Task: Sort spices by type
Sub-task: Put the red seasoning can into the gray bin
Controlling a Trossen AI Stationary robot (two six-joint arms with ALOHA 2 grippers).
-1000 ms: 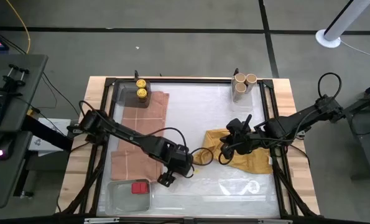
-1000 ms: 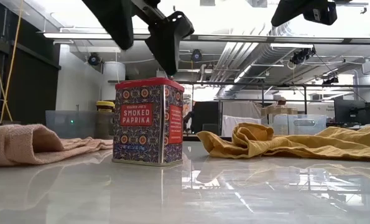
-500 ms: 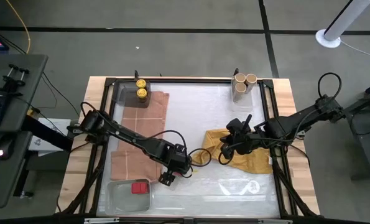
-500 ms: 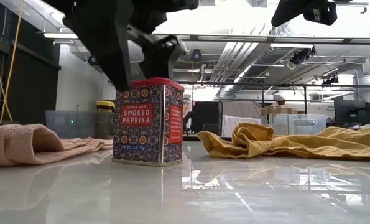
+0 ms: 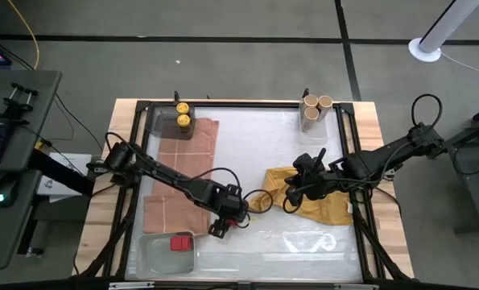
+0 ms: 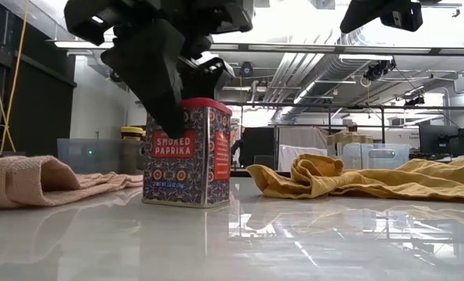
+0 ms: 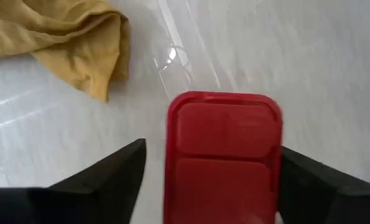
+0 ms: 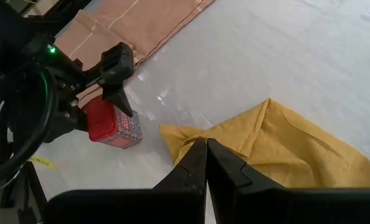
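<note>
Paprika tin (image 6: 186,153): red-lidded, upright on the table (image 5: 247,129), just beside the near corner of the yellow cloth (image 5: 315,197). Next item for sorting, judged by the arm over it.

Left end effector (image 7: 209,171): lowered over the tin, fingers (image 7: 107,174) spread wide on either side of the lid, not yet touching; placed so for a closing grasp across the tin's narrow sides.

Tray (image 5: 146,256): near left corner; holds one red tin (image 5: 180,242), likely the gathering place for tins.

Yellow-capped jars (image 5: 183,113): two, grouped at the far left corner.

Tan-topped jars (image 5: 315,107): grouped at the far right corner.

Pink cloth (image 5: 183,173): spread along the left side.

Right end effector (image 8: 206,165): fingers pressed together on nothing, waiting over the yellow cloth, clear of the left arm's work.
</note>
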